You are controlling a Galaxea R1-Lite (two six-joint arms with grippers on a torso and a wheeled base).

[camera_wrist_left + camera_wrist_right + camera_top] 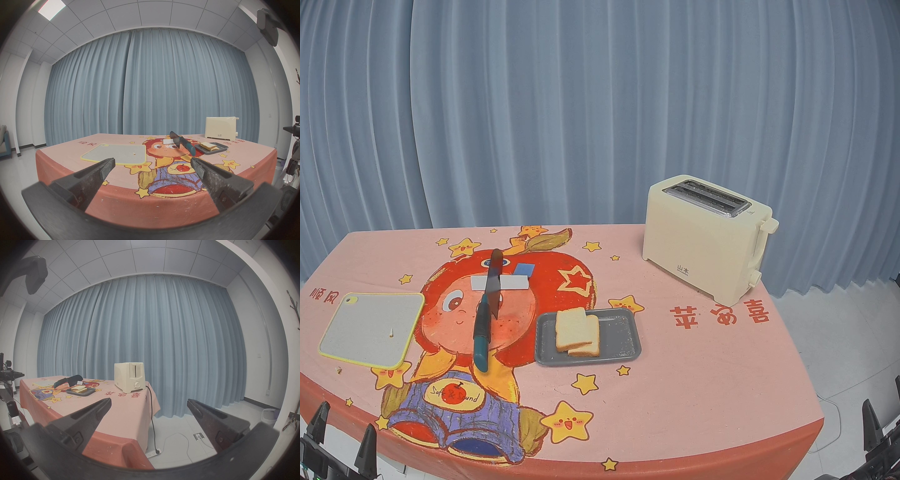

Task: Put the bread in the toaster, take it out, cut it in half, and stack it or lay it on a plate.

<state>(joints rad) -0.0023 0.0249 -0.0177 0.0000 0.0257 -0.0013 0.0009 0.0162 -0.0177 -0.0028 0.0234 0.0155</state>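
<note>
Bread slices (577, 331), flat and overlapped, in tray (625, 351) at centre of tabletop (706, 375); knife (486, 309) left of tray, long axis near-to-far, handle nearest; toaster (706, 240) far right. Spread open, empty: left hand (152, 162), right hand (149, 402).

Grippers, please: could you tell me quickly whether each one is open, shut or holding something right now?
Left gripper: open, holding nothing.
Right gripper: open, holding nothing.

From the head we look down on the table (706, 387) from its front edge. Our wrist cameras sit low, off the table: the left faces across it from the front, the right from the end by the toaster (706, 240). All three share it and the tray (620, 340).
</note>
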